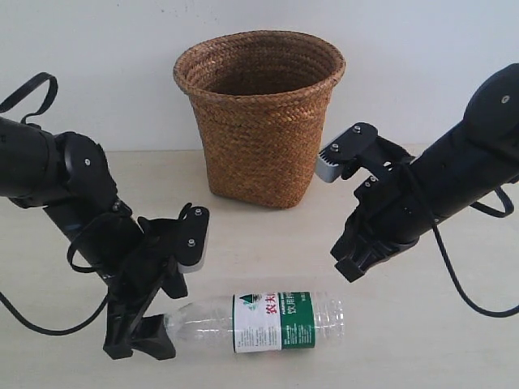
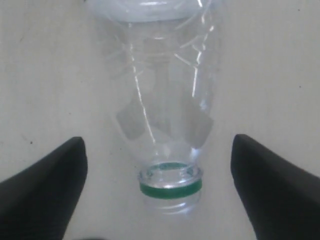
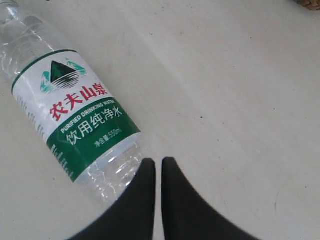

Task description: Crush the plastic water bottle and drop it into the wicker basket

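The plastic water bottle (image 1: 259,322) lies on its side near the table's front edge, uncrushed, its neck towards the left arm. In the left wrist view its clear shoulder (image 2: 160,100) and green cap ring (image 2: 170,188) sit between my two wide-apart fingers. My left gripper (image 1: 139,344) (image 2: 157,185) is open around the neck without touching it. My right gripper (image 1: 349,261) (image 3: 158,165) is shut on nothing and hovers just above and beside the ribbed base of the bottle (image 3: 80,110). The wicker basket (image 1: 259,121) stands upright at the back, behind both grippers.
The pale table (image 1: 422,340) runs back to a white wall. A black cable loops under each arm, at the left (image 1: 49,328) and right (image 1: 478,304). A sliver of the basket (image 3: 310,3) shows at the edge of the right wrist view.
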`<state>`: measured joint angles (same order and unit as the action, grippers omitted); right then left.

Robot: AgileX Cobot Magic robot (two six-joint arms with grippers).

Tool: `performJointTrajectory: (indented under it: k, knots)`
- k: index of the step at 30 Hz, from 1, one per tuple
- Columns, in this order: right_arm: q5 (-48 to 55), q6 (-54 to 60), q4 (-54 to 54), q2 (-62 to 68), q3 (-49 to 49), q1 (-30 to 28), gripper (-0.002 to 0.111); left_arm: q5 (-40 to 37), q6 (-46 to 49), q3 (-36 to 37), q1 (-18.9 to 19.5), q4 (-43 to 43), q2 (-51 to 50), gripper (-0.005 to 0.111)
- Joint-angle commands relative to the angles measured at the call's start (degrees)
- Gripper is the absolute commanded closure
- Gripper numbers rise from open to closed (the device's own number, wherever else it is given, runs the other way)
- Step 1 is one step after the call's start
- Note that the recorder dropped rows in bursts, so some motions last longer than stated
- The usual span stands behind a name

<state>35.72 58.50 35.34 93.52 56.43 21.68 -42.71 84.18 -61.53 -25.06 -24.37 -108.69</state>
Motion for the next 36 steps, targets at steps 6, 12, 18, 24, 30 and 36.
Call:
performJointTrajectory:
  k: [6,12,18,24,30,36]
  knots:
    - [-2.0,0.6,0.3,3.1,0.2,0.1,0.108,1.8,0.3,0.2,-0.3,-0.9,-3.8,0.041]
    - [-3.0,0.6,0.3,3.8,0.2,0.1,0.108,2.2,0.3,0.2,-0.3,-0.7,-4.1,0.095]
    - [-1.7,0.6,5.1,3.8,0.2,0.1,0.108,0.7,-0.8,0.2,-0.3,-2.0,-4.1,0.103]
    - [6.1,-1.3,8.5,3.8,3.2,0.1,0.108,0.7,-3.2,0.2,-0.3,-3.7,-4.1,0.103]
    - [13.3,0.4,18.6,7.8,7.8,0.1,0.108,0.8,-4.9,0.2,-0.3,-3.5,-4.3,0.103]
    - [15.8,-4.5,18.8,15.2,11.2,0.4,0.108,2.5,-4.9,0.2,-0.3,-3.7,-4.5,0.103]
